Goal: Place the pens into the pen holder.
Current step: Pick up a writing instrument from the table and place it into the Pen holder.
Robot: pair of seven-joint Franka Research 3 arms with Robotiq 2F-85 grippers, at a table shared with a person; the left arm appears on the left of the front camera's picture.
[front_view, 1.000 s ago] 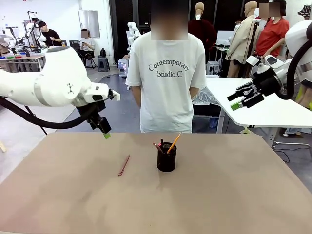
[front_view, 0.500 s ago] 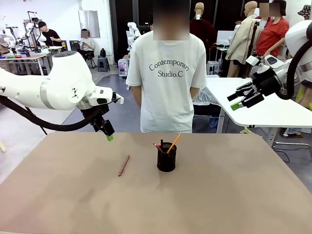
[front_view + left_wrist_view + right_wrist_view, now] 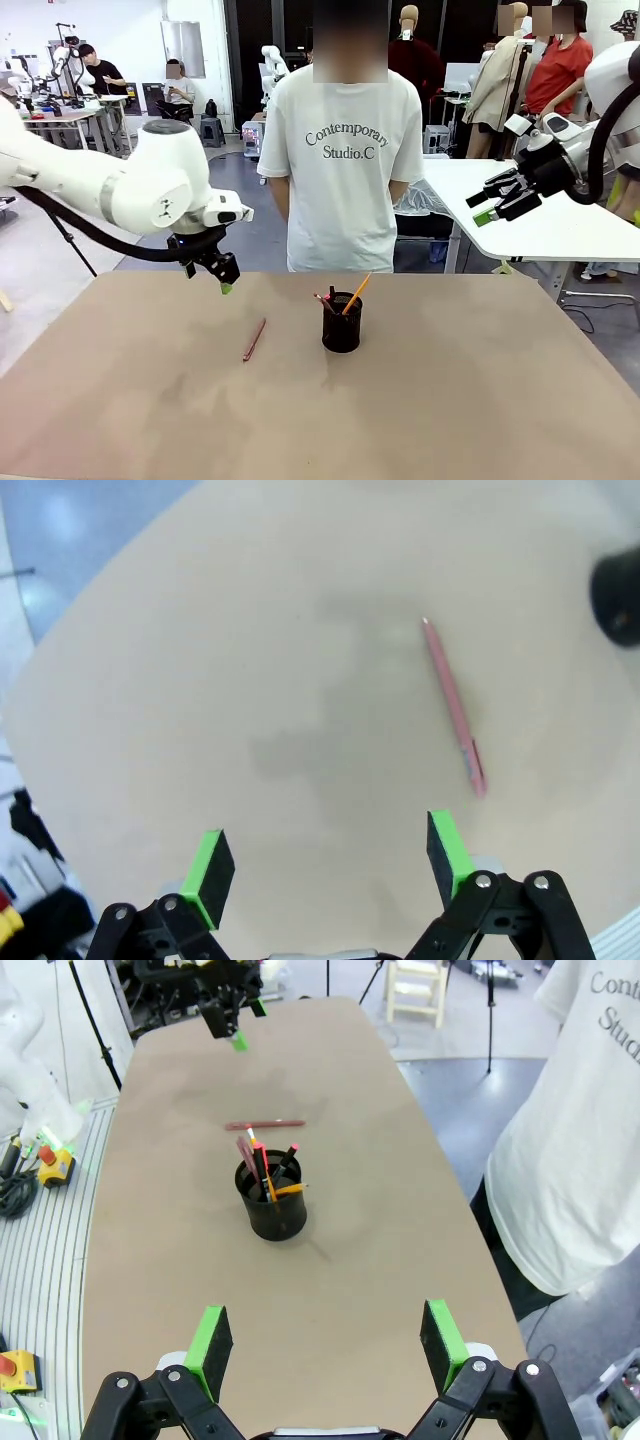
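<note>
Centre-left of the front view, the reddish-brown pen [image 3: 254, 339] lies flat on the table [image 3: 500, 400], apart from the pen holder [image 3: 342, 328] at centre. Orange pencil [image 3: 356, 293] and black pen [image 3: 288, 1156] are already in it. Left gripper [image 3: 224, 285] hovers upper left of the loose pen, fingers apart, empty. Right gripper [image 3: 482, 207] is upper right, fingers apart. Step looks like approach for last pick — next needs descent w/ fingers straddling pen crosswise.

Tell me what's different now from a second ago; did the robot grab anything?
The left arm swung toward the middle of the table, carrying the open left gripper slightly right and lower; it grabbed nothing. Unchanged: the reddish-brown pen lying on the table, the pen holder with pens standing in it, and the raised, open right gripper.
</note>
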